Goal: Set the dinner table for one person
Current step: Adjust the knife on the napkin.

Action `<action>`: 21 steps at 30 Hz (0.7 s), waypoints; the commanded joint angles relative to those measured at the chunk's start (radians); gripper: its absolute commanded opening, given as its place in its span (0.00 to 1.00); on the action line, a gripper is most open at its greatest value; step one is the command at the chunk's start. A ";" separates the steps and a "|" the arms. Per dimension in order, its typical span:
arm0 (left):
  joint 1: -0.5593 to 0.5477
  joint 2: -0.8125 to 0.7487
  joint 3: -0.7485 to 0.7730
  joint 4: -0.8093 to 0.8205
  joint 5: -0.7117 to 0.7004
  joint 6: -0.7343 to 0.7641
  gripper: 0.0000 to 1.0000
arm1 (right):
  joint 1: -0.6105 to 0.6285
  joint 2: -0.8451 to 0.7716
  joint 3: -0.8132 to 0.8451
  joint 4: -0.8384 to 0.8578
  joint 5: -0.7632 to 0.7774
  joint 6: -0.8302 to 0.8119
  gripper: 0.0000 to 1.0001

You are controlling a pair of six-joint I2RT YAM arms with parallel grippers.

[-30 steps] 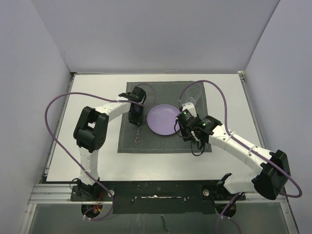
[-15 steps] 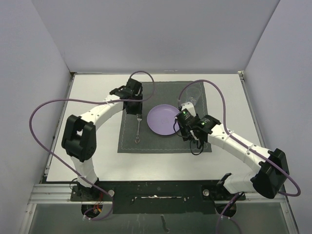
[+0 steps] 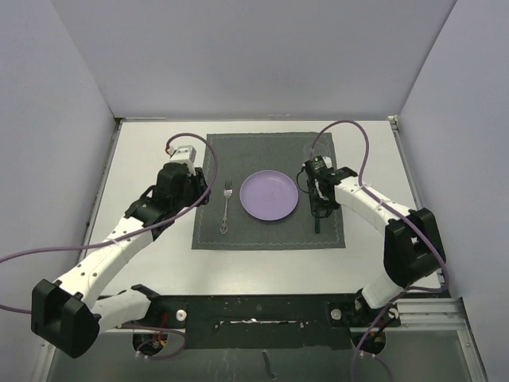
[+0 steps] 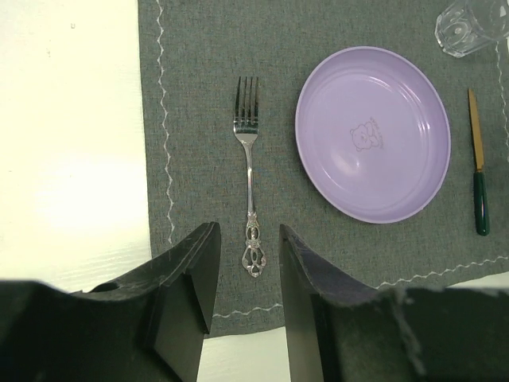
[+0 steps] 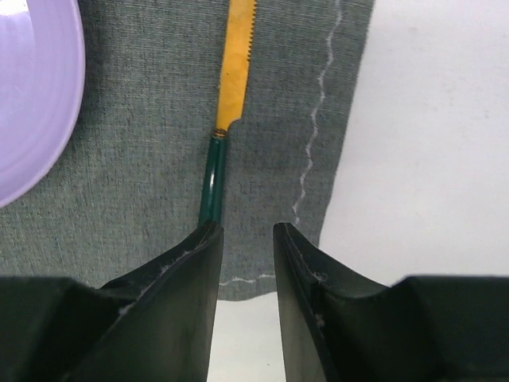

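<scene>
The white counter (image 3: 143,151) spans the whole workspace. A grey placemat (image 3: 270,239) on its middle carries a fork (image 4: 249,167), plate (image 4: 372,131), knife (image 5: 227,87) and glass (image 4: 473,24). Both tools are partly open and empty — the left tool (image 4: 246,229) hovers by the fork's handle, the right tool (image 5: 245,229) low over the knife's green handle. One finger sits close to that handle, so a careless move could drag the knife askew or ruck the mat. The glass is cut off at the picture's edge — from above, the right arm covers most of the knife.
</scene>
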 commanded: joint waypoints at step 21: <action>0.001 -0.084 -0.170 0.118 0.053 -0.047 0.33 | -0.096 0.144 0.005 0.152 -0.129 0.007 0.30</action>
